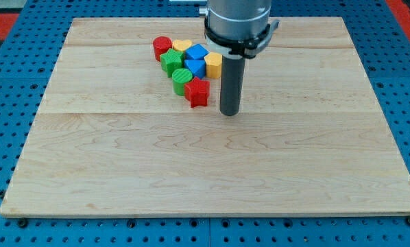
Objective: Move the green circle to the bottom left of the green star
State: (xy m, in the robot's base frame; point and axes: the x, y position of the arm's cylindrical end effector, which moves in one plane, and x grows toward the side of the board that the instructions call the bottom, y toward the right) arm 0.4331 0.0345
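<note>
- A red cylinder block [162, 46] is seen furthest to the view's left of the tip, at the cluster's edge.
- A green star block [171, 62] is found just right of it, touching a yellow block [182, 45] above.
- A green circle block [182, 80] is placed below the green star, left of the tip, touching a red star block [197, 92].
- Two blue blocks [196, 59] and a yellow hexagon block [214, 64] are packed together above.
- My tip [230, 113] is set on the wooden board [212, 171], just right of the red star, apart from it.
- No jaws are carried; only a dark rod is fitted.
</note>
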